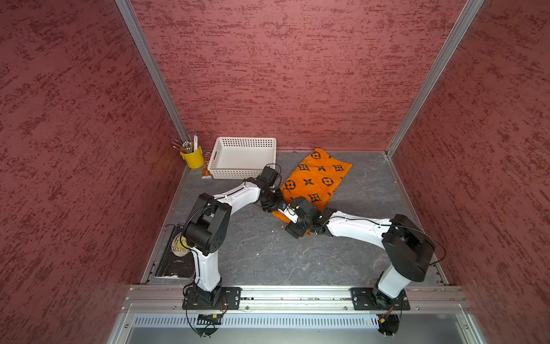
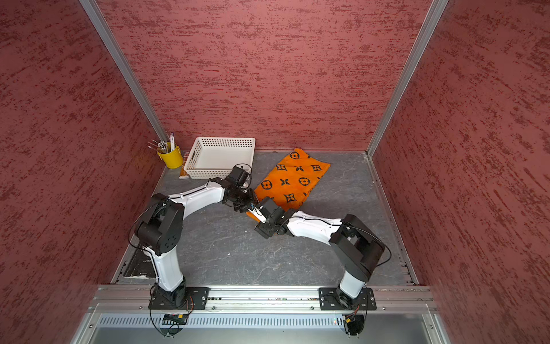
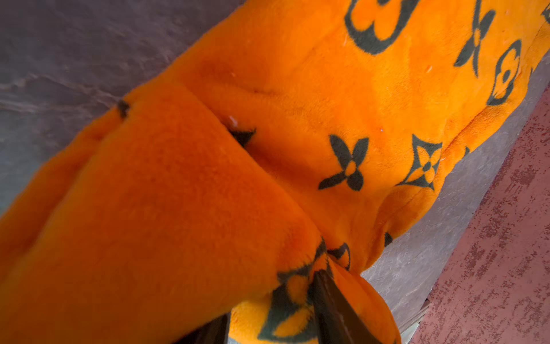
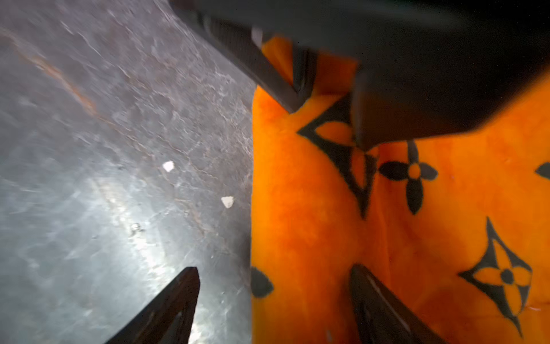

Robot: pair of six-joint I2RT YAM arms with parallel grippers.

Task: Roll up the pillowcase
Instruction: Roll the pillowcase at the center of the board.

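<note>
So the right pincer (image 4: 272, 269) was wide open with nothing in it. It straddled the edge of the pillowcase (image 1: 315, 178), with one finger (image 4: 178, 297) over the bare surface (image 4: 104, 178) and the other over the orange plush. The left pincer (image 4: 327, 119) sat just beside it, clamped on a bunched fold at that same near end. In the left wrist view we could see the fold humped up thick around it.

From the two pincers the rest of the pillowcase ran away and off to the right. It lay flat, with its long axis on a diagonal toward the back wall (image 1: 297, 89), well clear of the white basket (image 1: 244, 158). Only the near end looked bunched, so we figured the roll had barely started and would have to travel along that diagonal, not straight ahead.

Neither arm was really closer. The left had its elbow high and its forearm reaching across to the right. The right had its forearm low, stretched out to the left, so the two met at that end.
</note>
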